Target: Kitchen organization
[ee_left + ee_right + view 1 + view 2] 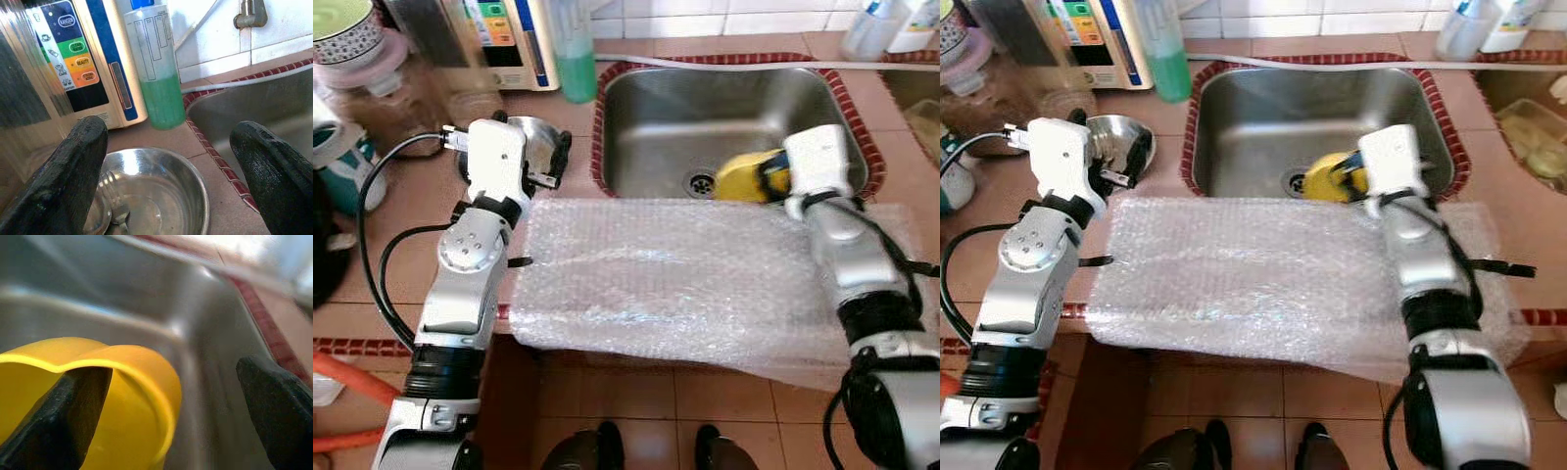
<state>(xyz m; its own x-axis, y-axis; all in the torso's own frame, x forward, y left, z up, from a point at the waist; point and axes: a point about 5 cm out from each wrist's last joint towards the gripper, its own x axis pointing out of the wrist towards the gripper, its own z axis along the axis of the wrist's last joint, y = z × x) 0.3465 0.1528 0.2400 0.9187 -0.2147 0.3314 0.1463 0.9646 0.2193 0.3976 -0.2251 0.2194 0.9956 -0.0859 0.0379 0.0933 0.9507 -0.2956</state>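
Observation:
A shiny steel bowl (536, 135) with a fork (115, 198) in it stands on the tiled counter left of the sink (705, 103). My left gripper (181, 181) hovers just above the bowl's near rim, open, with nothing between its fingers. Inside the sink, near the drain, lies a yellow plastic cup (742, 176). My right gripper (181, 416) is down in the sink at that cup (127, 377). It is open: one finger (68, 421) sits inside the rim and the other is far off to the side.
A sheet of bubble wrap (675, 274) covers the counter in front of the sink, and the right forearm is over it. A green liquid bottle (576, 64) and a white appliance (514, 39) stand behind the bowl. Jars (372, 69) crowd the far left.

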